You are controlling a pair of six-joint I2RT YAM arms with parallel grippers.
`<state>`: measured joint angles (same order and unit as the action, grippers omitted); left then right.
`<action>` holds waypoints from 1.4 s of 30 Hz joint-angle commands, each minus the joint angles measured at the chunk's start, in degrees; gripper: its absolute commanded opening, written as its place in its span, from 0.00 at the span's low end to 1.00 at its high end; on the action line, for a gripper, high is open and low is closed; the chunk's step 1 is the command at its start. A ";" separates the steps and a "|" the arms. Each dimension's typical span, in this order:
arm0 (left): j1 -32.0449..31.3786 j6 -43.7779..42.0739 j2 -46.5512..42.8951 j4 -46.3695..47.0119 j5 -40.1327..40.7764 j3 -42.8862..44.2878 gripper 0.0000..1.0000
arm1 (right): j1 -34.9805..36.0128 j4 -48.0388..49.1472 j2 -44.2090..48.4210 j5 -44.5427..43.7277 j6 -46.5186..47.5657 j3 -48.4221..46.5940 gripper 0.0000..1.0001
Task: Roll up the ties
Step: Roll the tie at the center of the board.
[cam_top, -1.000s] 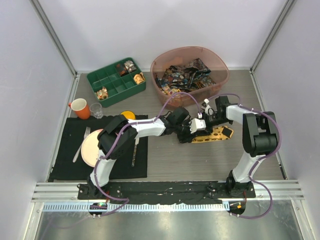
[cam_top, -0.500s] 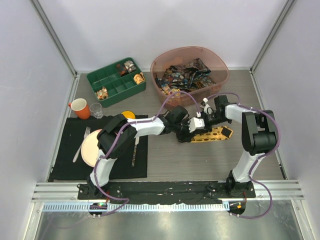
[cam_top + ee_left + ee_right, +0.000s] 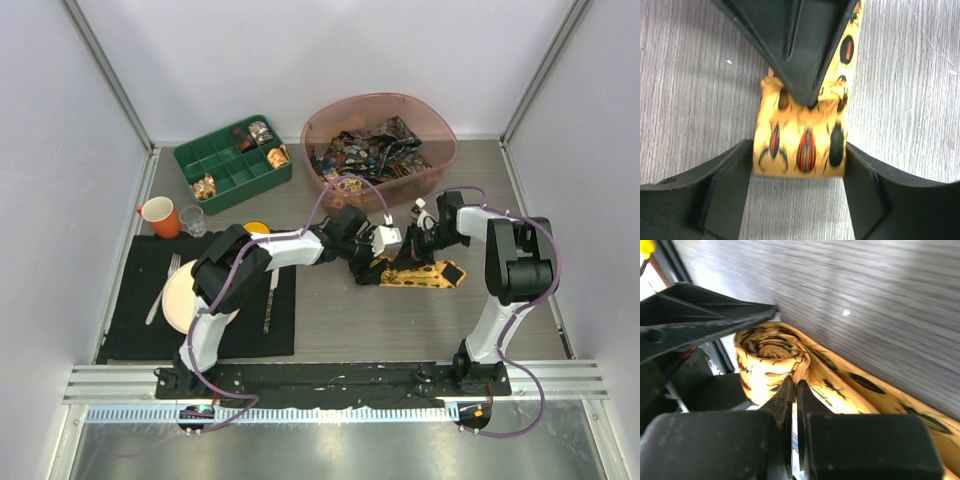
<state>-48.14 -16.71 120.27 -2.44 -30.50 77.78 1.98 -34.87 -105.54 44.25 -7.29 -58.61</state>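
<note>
Yellow tie (image 3: 802, 152): lies on the grey wood-grain worktop (image 3: 340, 325), right of centre, near the pink basin (image 3: 447, 150) on its near side. One end is wound into a short roll, with the axis crosswise to the strip. The rest runs flat away from the roll toward the right arm's side. Print: beetles, dark and red-striped, on yellow-orange. In the right wrist view the spiral of layers shows at the roll's end face and looks fairly tight.

Left end effector (image 3: 372, 266): jaws spread wide, one finger (image 3: 727, 195) at each end face of the roll, inner faces right against the fabric edges. Cannot tell whether they press on the roll or merely flank it.

Right end effector (image 3: 792, 384): jaws closed to a hairline slit. The tips sit on the tie at the crease where the roll meets the flat strip, touching the fabric. Cannot tell whether any cloth is nipped between them.

The two end effectors face each other across the roll.

Other ties (image 3: 372, 150): dark, many-coloured prints, heaped loose in the pink basin.

Also on the worktop: green compartment tray (image 3: 215, 160) at back left, and an orange mug (image 3: 158, 214) beside a black mat (image 3: 220, 335) at left
</note>
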 commanded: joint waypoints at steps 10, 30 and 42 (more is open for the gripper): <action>0.24 4.58 2.95 2.17 -2.28 0.53 0.75 | 1.88 -2.74 -1.87 -16.91 5.71 -0.72 0.01; -1.43 -6.14 -8.81 -6.53 9.57 -15.28 0.27 | 13.12 10.87 -4.24 -9.71 4.85 -0.98 0.01; -1.87 -8.16 -9.18 -8.28 17.40 -18.10 0.18 | 7.43 4.03 4.81 4.42 0.88 -2.21 0.49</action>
<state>-49.69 -22.00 108.49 -1.72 -19.07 62.76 11.49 -29.21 -106.87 44.12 -5.69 -61.14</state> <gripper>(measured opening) 0.476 0.462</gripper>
